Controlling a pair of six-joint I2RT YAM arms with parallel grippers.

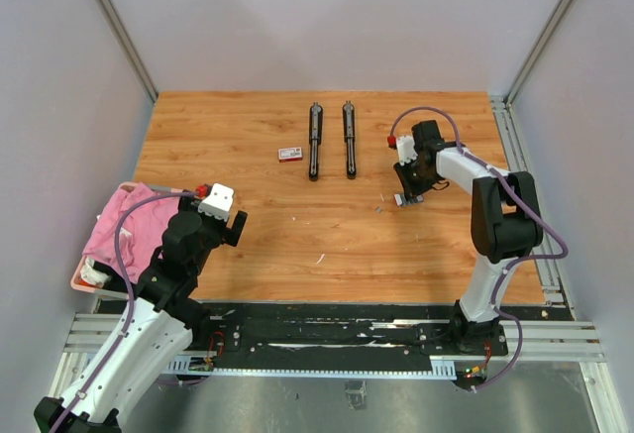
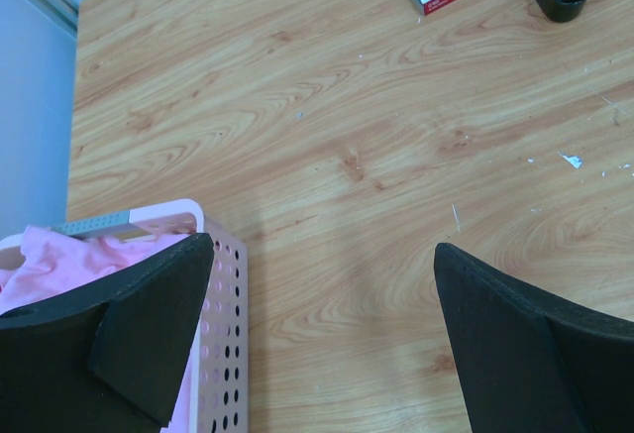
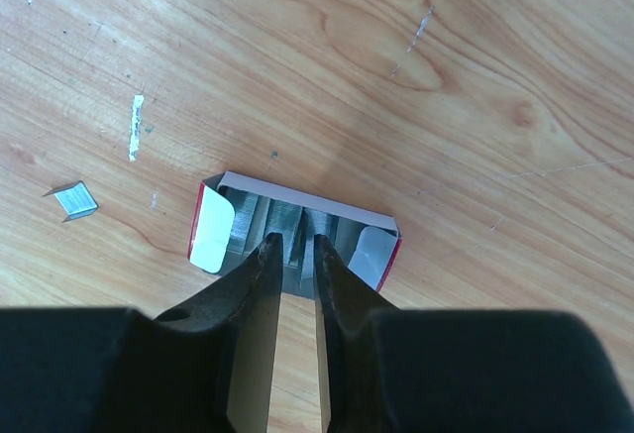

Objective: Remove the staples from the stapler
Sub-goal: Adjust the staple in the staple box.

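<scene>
- Pink perforated basket [image 2: 226,334] sits at the near left corner of the table [image 2: 297,116], with a pink cloth [image 2: 30,260] bundled in it.
- Left jaws hang over the basket's rim and the bare wood beside it. They stand wide, black pads [image 2: 149,324] well apart, nothing between them.
- A few stray staples [image 1: 320,258] lie on the wood around the table's middle, silvery bits too small to make out further.
- Open red-and-white carton [image 3: 297,192] lies right of centre, about midway between the near and far edges. Grey strips [image 3: 282,217] of staples are packed inside, and one small folded piece [image 3: 75,200] lies just beside it.
- Right jaws point down into that carton, set narrow, fingertips [image 3: 265,255] flanking one strip. Cannot tell whether they pinch it.
- Closed red-and-white box [image 1: 290,154] lies toward the far edge, just left of the staplers.
- Two black staplers [image 1: 314,141] lie side by side near the far edge at its middle, apart, each stretched long and running near to far.
</scene>
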